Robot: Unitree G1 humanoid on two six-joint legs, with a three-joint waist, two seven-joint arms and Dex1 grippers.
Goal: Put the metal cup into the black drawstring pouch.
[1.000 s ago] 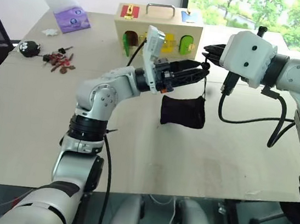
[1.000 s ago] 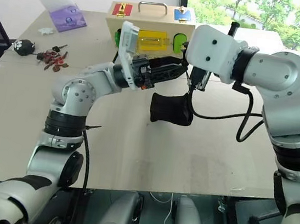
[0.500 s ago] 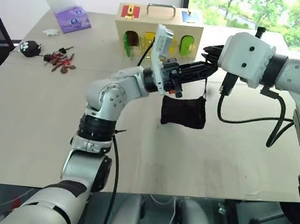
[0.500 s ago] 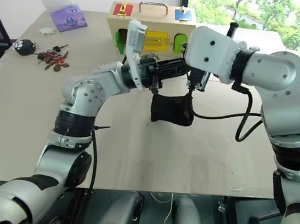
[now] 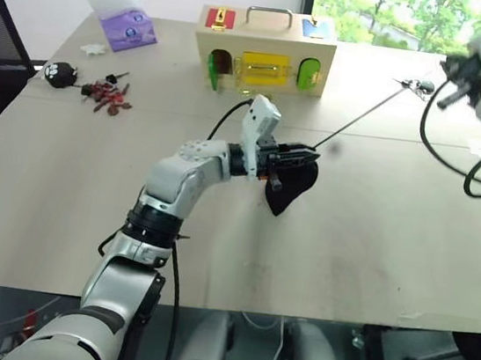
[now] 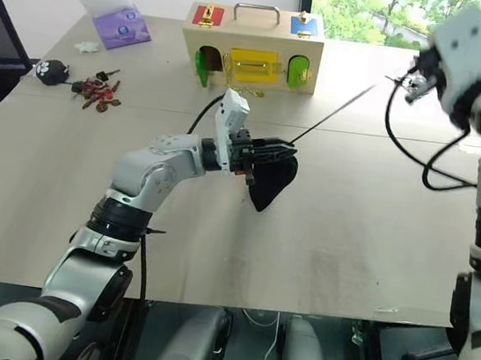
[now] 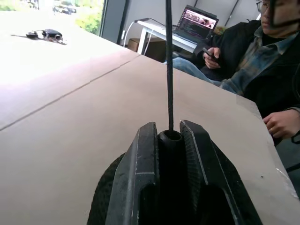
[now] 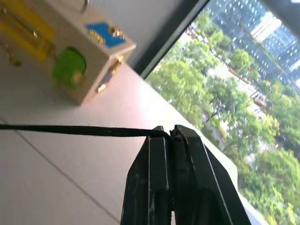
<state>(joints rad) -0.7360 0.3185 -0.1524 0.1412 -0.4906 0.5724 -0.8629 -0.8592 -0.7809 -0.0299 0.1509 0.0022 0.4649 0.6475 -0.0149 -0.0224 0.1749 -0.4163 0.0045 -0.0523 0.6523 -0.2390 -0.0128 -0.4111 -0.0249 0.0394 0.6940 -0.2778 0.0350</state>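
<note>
Head cam: left gripper [image 5: 301,160] is clamped on the mouth of the black drawstring pouch [image 5: 290,187], which hangs just over the table [image 5: 374,242], while the right gripper [image 6: 411,76] off to the right pulls the cord [image 5: 359,118] taut. Left wrist: fingers [image 7: 138,173] pinch the toggle [image 7: 169,137], cord running straight out (person with a phone sits beyond the table edge). Right wrist: fingers [image 8: 187,173] pressed together on the cord, wooden box [image 8: 70,51] behind.
</note>
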